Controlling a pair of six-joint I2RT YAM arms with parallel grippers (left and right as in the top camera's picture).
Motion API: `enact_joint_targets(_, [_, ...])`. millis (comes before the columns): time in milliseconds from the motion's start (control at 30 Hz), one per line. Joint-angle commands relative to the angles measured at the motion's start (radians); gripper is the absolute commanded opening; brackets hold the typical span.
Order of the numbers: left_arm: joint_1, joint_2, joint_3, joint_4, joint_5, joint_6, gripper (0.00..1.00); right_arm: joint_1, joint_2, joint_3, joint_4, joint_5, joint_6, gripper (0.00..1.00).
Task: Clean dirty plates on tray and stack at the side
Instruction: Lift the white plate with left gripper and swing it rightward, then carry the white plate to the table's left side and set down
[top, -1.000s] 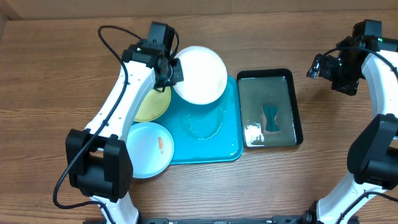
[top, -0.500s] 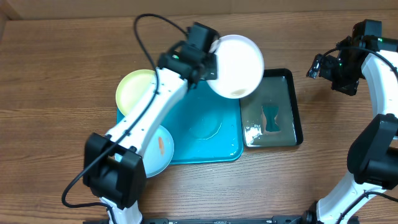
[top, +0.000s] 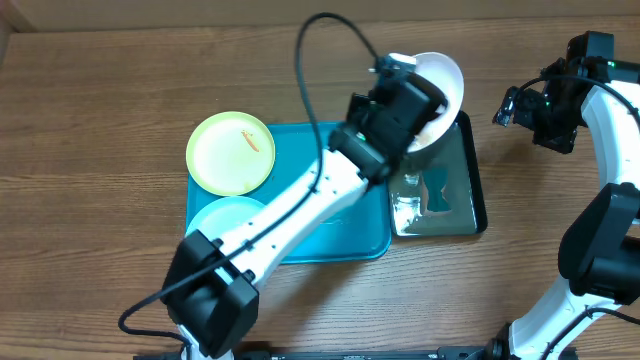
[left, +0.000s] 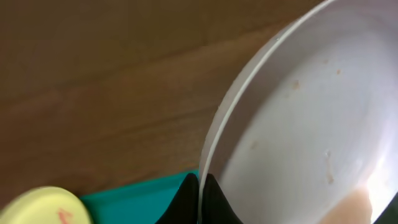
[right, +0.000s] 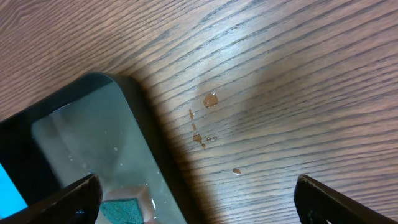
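Round white plate (left: 311, 118) in left tool (left: 200, 198)

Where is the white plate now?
In the overhead view, the white plate is right of centre, gripped at its rim by the left gripper, above the far end of the black tray.

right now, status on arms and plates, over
Left jaws shut on white plate rim, over black tray. Right jaws open, empty, over bare table. Yellow-green plate, smeared, and light blue plate on turquoise tray.
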Motion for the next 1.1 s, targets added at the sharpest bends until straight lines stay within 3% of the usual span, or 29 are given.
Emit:
enact_joint_targets(0, [-0.077,0.003,0.029,0.076,-0.331,0.225,0.04,-0.004,-0.014,0.014,0.003,0.000,0.005,1.00])
enact_joint_targets(167, [-0.163,0.003,0.029,0.238,-0.492,0.470,0.04,-0.004,-0.014,0.014,0.003,0.000,0.005,1.00])
enact_joint_targets(367, [-0.212,0.003,0.029,0.380,-0.592,0.646,0.04,-0.004,-0.014,0.014,0.003,0.000,0.005,1.00])
enact_joint_targets(933, [-0.214,0.003,0.029,0.383,-0.594,0.645,0.04,-0.004,-0.014,0.014,0.003,0.000,0.005,1.00])
enact_joint_targets(1067, [-0.212,0.003,0.029,0.371,-0.594,0.590,0.04,-0.004,-0.014,0.014,0.003,0.000,0.005,1.00])
